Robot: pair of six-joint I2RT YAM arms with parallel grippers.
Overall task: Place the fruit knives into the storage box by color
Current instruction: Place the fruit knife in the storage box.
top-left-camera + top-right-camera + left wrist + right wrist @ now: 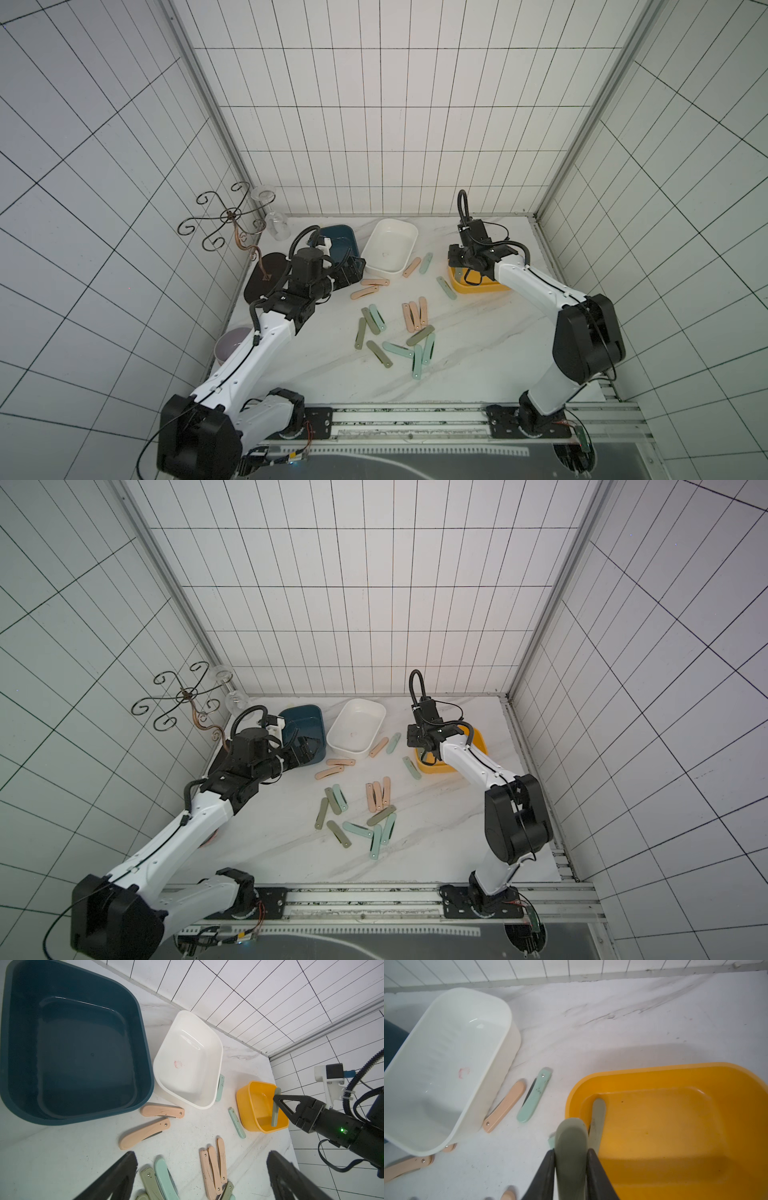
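**Right gripper** (571, 1154): closed narrow on one olive knife (571, 1138). The knife is clamped flat between both fingers (548, 1167), and its rounded end reaches past the tips. It is held over the edge of the yellow box (461, 288), right of centre in both top views, where the arm hides the grip. A paler olive bar (598, 1118) leans inside that box just beside the held knife. Whether it is a second knife, I cannot tell.

**Left gripper** (201, 1155): jaws wide apart, nothing between them. It hangs left of centre in both top views, above the table (490, 345) beside the blue box (337, 230).

**Boxes**: three in a row along the back of the table. From left to right they are blue, white box (397, 221) and yellow. The white floor bears a small red mark (178, 1064).

**Knives** loose on the table, all lying flat:
- two pink (375, 282), side by side, just in front of the blue and white boxes
- one pink (412, 267) and one mint (425, 263), side by side, just beside the white box's right end
- one mint (446, 287), just beside the yellow box's left wall
- three pink (416, 316), packed parallel at centre
- olive and mint (376, 318) overlapping to the left of the three pink, with one olive (360, 333) beside them
- mint and olive crossed in a heap (419, 349) below centre, with one olive (379, 353) to its left

**Other**: a wire stand (227, 216) and a glass (277, 226) at the table's back left corner.
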